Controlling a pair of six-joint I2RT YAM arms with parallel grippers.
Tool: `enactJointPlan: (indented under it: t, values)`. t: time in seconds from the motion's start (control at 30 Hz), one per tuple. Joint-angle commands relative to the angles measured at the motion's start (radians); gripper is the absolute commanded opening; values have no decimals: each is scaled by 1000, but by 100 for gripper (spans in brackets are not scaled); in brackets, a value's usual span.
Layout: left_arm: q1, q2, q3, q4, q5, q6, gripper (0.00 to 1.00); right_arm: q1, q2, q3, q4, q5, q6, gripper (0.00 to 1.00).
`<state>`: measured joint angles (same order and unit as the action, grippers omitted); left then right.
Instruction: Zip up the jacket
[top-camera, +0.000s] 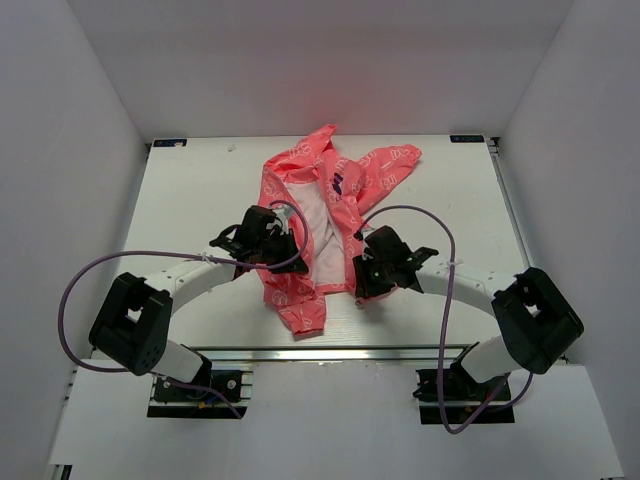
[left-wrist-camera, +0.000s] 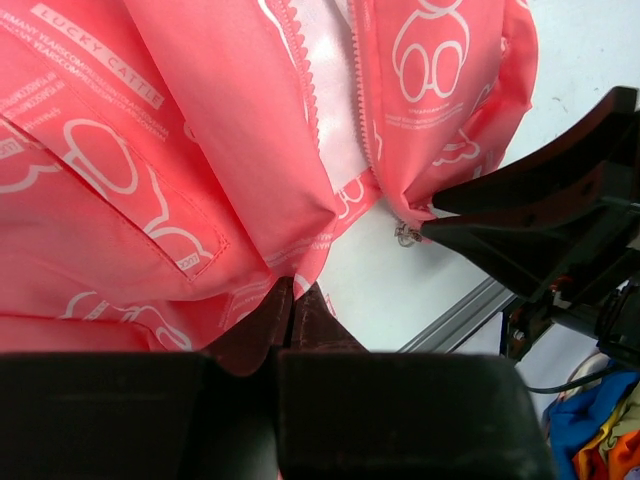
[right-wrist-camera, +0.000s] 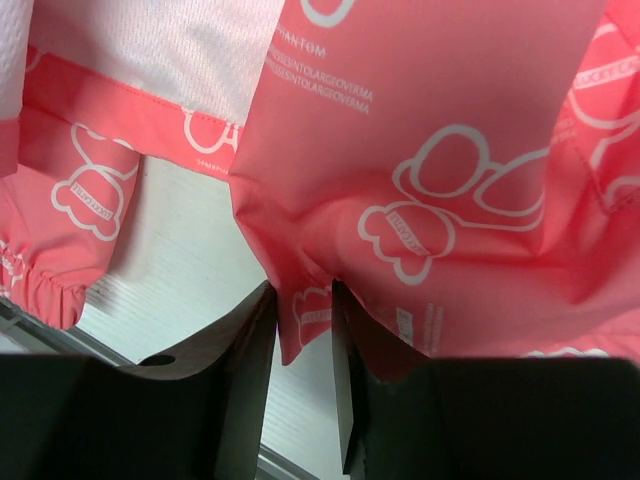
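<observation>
On the near side, at 8 o'clock of the jacket, the left claw is pinched tight on the front edge. At 4 o'clock the right claw stands partly open, a hem corner hanging between its jaws. Farther off, the jacket lies unzipped mid-table, white lining showing, its top toward 12 o'clock.

Lab robot cell: white walls enclosing a white table.
</observation>
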<state>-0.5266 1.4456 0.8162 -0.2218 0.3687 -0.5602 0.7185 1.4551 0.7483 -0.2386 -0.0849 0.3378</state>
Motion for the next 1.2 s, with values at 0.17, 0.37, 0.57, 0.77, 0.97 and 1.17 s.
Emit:
enactJointPlan:
  t: [0.17, 0.37, 0.57, 0.77, 0.97, 1.17]
  values:
    - [-6, -40, 28, -25, -8, 31, 0, 18, 14, 66, -125, 34, -59, 34]
    - [-6, -25, 50, -45, -1, 46, 0, 35, 33, 62, -125, 5, -74, 31]
    - [-6, -24, 54, -51, 6, 49, 0, 38, 47, 57, -88, 2, -71, 15]
    - [-7, -25, 67, -56, 18, 59, 0, 38, 45, 56, -48, -9, -56, 0]
    - [-7, -36, 110, -42, 42, 48, 0, 36, -73, 98, 47, -26, -49, 0]
    - [-7, -42, 282, -10, 7, 36, 0, 16, -234, 192, 224, 56, -82, 0]
